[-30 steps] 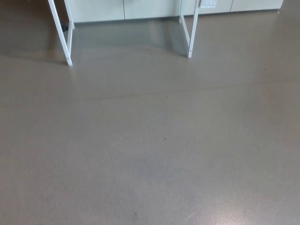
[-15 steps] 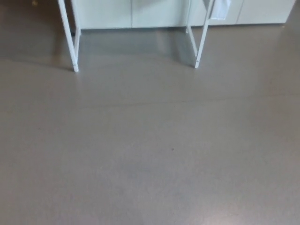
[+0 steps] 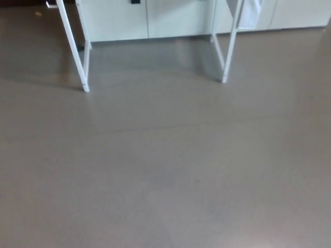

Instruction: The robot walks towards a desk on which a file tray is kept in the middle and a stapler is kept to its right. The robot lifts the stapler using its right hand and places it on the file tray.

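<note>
1. View. Only the floor (image 3: 165, 170) and the lower part of the desk show. Its left leg (image 3: 76, 54) and right leg (image 3: 229, 51) stand ahead of me, with pale cabinets (image 3: 176, 18) behind them. The desktop lies above the top edge of the picture.

2. Hands. Neither my right hand nor my left hand is in view, so I cannot tell how the fingers are set.

3. Task objects. The stapler and the tray are not in view. By the task, both sit on the desktop, the tray in the middle and the stapler to its right. I judge the approach step to be in hand; the lift is not yet begun.

4. Expected handling of the stapler (judgement, not observation).
- Rigid and compact; probably fairly heavy for its size.
- Surfaces are likely smooth metal or plastic, so a light pinch may slip.
- The top arm is hinged, so pressure from above could close it or fire a staple.

5. Recommended hold. Take the body across its two long sides near the middle, with the thumb on one side and both fingers on the other. Do not grip it top to bottom or by the nose end, where it may tip.

6. Placement. Set it down flat on the tray; the tray may be light and could shift if knocked.
</note>
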Controlling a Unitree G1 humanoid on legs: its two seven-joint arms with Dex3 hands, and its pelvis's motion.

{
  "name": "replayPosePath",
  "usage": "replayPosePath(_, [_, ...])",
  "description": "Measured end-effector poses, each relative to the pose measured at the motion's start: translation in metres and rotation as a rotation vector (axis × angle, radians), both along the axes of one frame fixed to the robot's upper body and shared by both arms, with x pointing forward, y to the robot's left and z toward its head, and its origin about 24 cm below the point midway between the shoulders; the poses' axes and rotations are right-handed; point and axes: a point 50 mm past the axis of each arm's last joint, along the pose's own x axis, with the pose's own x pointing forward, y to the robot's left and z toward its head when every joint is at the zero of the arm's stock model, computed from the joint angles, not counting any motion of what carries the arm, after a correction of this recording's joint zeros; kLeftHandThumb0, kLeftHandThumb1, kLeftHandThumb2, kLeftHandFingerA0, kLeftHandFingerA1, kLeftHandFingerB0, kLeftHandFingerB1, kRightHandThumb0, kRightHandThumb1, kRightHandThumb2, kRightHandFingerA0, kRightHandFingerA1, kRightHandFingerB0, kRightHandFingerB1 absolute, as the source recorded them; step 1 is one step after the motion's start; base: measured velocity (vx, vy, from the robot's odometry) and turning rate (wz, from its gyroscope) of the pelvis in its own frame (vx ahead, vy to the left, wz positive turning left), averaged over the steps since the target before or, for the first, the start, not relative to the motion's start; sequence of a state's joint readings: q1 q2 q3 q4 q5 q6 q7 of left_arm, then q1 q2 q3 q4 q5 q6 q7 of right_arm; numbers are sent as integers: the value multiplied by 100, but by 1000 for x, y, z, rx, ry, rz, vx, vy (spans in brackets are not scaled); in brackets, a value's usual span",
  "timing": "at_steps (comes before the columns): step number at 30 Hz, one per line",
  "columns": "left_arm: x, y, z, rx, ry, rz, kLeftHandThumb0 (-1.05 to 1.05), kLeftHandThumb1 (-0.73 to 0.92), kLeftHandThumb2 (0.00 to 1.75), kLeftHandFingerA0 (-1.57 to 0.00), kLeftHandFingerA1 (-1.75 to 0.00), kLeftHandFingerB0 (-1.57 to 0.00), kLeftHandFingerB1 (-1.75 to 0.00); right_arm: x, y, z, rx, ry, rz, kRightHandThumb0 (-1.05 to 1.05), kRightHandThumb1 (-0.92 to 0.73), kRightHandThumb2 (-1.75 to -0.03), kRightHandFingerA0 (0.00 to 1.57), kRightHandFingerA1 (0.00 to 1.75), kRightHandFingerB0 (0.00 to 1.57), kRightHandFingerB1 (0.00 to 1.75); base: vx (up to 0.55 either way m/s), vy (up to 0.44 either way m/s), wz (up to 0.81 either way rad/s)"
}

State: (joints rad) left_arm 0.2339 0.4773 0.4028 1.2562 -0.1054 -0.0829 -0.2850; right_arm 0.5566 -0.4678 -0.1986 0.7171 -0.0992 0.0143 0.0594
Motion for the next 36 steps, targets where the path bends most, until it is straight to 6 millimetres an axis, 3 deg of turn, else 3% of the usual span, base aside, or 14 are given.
replayPosePath(1, [1, 0, 0, -1, -3, -4, -78, 55, 125, -17, -78, -3, -62, 4, -1, 3, -10, -6, 22, -105, -78, -109, 6, 30, 0, 0, 261, -121, -1])
replayPosePath(3, [2, 0, 0, -2, -4, -3, -79, 54, 125, -21, -81, -5, -64, 10, -1, 7, -19, -19, 49, -105, -78, -108, 11, 23, 0, 0, 293, -84, 1])
replayPosePath(5, [0, 0, 0, -3, -1, 2, -77, 53, 124, -22, -81, -4, -64, 10, -1, 7, -20, -20, 46, -88, -70, -96, 8, 38, 0, 1, 256, 2, -4])
replayPosePath(6, [0, 0, 0, -3, 1, 5, -77, 53, 122, -24, -81, -5, -64, 8, -2, 6, -20, -14, 39, -105, -82, -111, 13, 15, 0, 1, 251, 41, -5])
replayPosePath(7, [-1, 0, -1, -2, 3, 7, -76, 54, 123, -24, -80, -3, -64, 6, -2, 5, -20, -5, 30, -105, -83, -111, 5, 29, 0, 0, 242, 80, -14])
replayPosePath(10, [-2, -1, -1, 3, 14, 6, -75, 55, 124, -21, -79, -3, -63, 4, -2, 6, -19, -5, 21, -105, -82, -110, 10, 16, 0, 1, 295, 132, -22])
replayPosePath(12, [-1, -1, -1, 4, 13, 6, -76, 54, 124, -22, -80, -3, -64, 1, -2, 5, -13, -5, 3, -89, -71, -97, 7, 40, 0, 0, 398, 227, -12])
replayPosePath(13, [-1, -1, -2, 2, 12, 6, -76, 53, 124, -25, -82, -2, -64, -1, -2, 6, -14, -6, 0, -102, -85, -116, 12, 45, 0, 4, 444, 192, -11])
replayPosePath(14, [3, -2, -3, 0, 6, 3, -77, 53, 124, -26, -82, -3, -63, -1, 0, 5, -11, -4, 11, -86, -72, -98, 7, 42, 0, 0, 413, 304, -71])
replayPosePath(15, [4, 1, 0, 13, 4, 1, -78, 54, 124, -26, -83, -3, -64, 2, 2, 4, -7, -6, 27, -102, -83, -115, 12, 44, 0, 3, 383, 276, -52])
replayPosePath(23, [7, 3, 1, 23, 2, -9, -78, 52, 123, -23, -80, -3, -62, -5, 2, 3, -3, 14, 14, -105, -82, -115, 6, 15, 0, 2, 282, 136, 1])
replayPosePath(28, [3, 3, 1, 29, 16, -4, -77, 60, 124, -30, -89, -10, -71, -6, 3, 3, -2, 13, 18, -104, -84, -113, 12, 33, 0, 0, 396, -70, 18])
replayPosePath(34, [5, 1, 0, 33, 16, -11, -83, 53, 124, -27, -85, -7, -68, 2, 0, 3, -7, -4, 26, -105, -83, -110, 9, 14, 0, 0, 417, -130, 13])
replayPosePath(36, [1, 1, 0, 32, 27, -11, -79, 59, 122, -28, -90, -9, -71, 2, 0, 2, -6, -7, 20, -103, -82, -110, 14, 21, 0, 1, 292, -55, -6])
